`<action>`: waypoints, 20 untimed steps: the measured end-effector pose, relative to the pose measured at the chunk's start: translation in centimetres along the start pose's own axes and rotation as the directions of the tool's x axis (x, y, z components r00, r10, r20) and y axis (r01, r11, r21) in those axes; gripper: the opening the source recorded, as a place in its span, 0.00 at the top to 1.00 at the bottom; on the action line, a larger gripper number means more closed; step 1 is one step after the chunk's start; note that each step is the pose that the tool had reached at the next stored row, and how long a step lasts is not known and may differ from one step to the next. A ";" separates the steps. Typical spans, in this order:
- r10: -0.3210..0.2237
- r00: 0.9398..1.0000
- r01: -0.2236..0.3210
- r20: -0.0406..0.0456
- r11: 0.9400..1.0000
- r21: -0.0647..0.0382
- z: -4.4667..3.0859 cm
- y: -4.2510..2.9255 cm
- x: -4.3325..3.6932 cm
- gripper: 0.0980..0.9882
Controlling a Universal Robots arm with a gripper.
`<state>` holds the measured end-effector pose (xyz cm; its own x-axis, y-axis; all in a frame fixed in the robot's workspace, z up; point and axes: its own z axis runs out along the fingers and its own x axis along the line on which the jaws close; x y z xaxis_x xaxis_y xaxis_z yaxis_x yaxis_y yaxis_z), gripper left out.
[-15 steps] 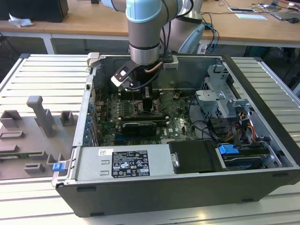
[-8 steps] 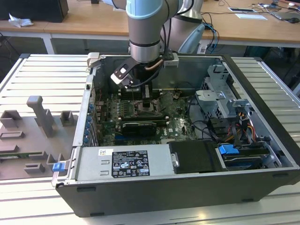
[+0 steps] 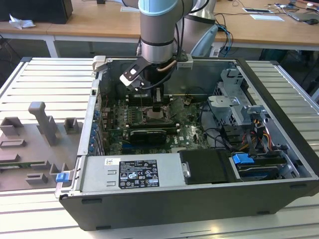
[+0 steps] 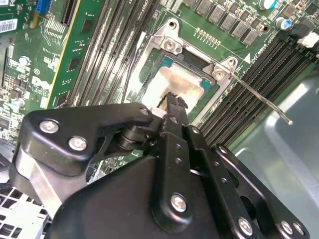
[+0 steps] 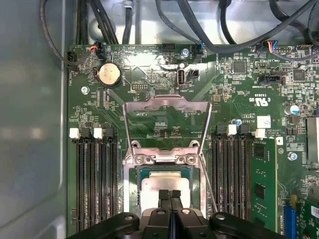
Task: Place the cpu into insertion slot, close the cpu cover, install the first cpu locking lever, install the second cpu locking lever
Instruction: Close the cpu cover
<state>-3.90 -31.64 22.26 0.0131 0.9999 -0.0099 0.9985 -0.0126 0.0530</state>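
**Robot arm [image 3: 158, 30] reaches into an open computer case [image 3: 149, 215] on the slatted desk [image 3: 294, 84]**

The jaws, pressed together and pinching nothing, sit just over the pale face of the cpu [image 5: 162, 185], touching or barely clear. The cpu lies in the insertion slot [image 5: 135, 195] between the memory slots. The cpu cover [image 5: 167, 102] is swung open from its hinge at the slot's edge, with a thin locking lever [image 4: 259, 97] loose nearby. The chip looks light, stiff and fragile, best held by its edges. The cover looks stiff, best moved by its free rim.
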 end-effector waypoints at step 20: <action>0.000 1.000 0.000 -0.006 1.000 0.023 -5.15 3.09 -0.02 0.99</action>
<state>-1.09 -31.64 27.57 0.0128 0.9999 -0.0041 0.9995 -0.0127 0.0303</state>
